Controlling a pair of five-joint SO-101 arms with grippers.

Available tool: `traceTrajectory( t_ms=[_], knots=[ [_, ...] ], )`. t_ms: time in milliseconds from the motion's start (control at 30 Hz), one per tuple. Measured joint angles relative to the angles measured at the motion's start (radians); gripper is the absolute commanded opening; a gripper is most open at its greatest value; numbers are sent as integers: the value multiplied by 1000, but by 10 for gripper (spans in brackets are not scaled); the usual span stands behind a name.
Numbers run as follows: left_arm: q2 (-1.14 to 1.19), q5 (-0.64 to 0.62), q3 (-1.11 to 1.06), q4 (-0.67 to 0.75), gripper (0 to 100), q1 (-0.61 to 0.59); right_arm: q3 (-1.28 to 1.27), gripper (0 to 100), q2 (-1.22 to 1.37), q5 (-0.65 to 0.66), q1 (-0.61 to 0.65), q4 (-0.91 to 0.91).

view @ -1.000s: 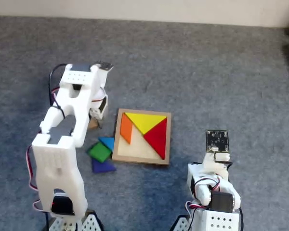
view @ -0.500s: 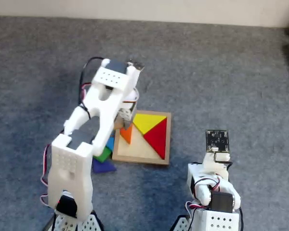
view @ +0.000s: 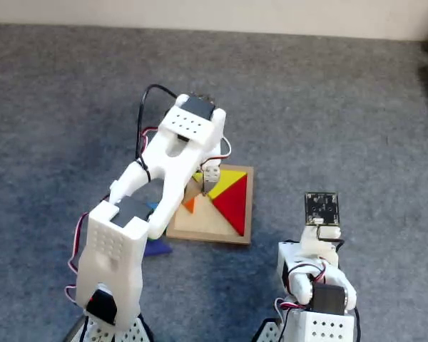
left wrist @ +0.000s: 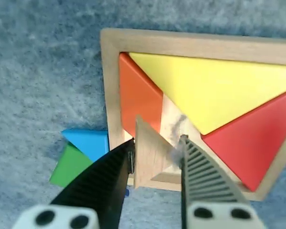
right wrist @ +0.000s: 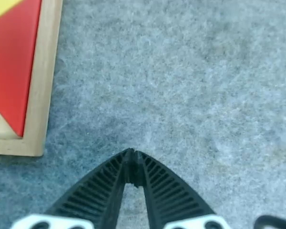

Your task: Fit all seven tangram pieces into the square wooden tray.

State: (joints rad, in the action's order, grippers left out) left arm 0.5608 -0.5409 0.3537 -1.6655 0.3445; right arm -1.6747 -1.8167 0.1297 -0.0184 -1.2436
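The square wooden tray [view: 247, 206] lies mid-table and holds a yellow triangle [view: 227, 179], a red triangle [view: 233, 204] and an orange piece [view: 188, 205]. My left gripper [left wrist: 156, 149] hangs over the tray's bare floor, shut on a plain wooden triangle [left wrist: 150, 157] held on edge beside the orange piece [left wrist: 138, 98]. In the high view the left arm [view: 178, 153] covers the tray's left side. A blue piece [left wrist: 89, 141] and a green piece [left wrist: 70, 164] lie on the carpet just outside the tray frame. My right gripper [right wrist: 131, 167] is shut over bare carpet near the tray's corner [right wrist: 35, 143].
A dark blue-purple piece [view: 157, 247] lies on the grey carpet by the tray's near left corner. The right arm's base [view: 317, 299] sits at the front right. Open carpet stretches behind and to the right of the tray.
The left arm swung right from the loose pieces beside the tray to above the tray, carrying the wooden triangle. The right arm stayed still.
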Motion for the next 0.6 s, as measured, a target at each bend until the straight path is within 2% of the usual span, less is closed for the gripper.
traceTrajectory(
  t_ms=[167, 300, 600],
  knots=[
    [0, -5, 0, 9, 273, 3, 0, 5, 0, 0, 0, 0],
    [0, -94, 0, 9, 377, 3, 0, 5, 0, 0, 0, 0],
    [0, -146, 0, 9, 389, 3, 0, 5, 0, 0, 0, 0]
  ],
)
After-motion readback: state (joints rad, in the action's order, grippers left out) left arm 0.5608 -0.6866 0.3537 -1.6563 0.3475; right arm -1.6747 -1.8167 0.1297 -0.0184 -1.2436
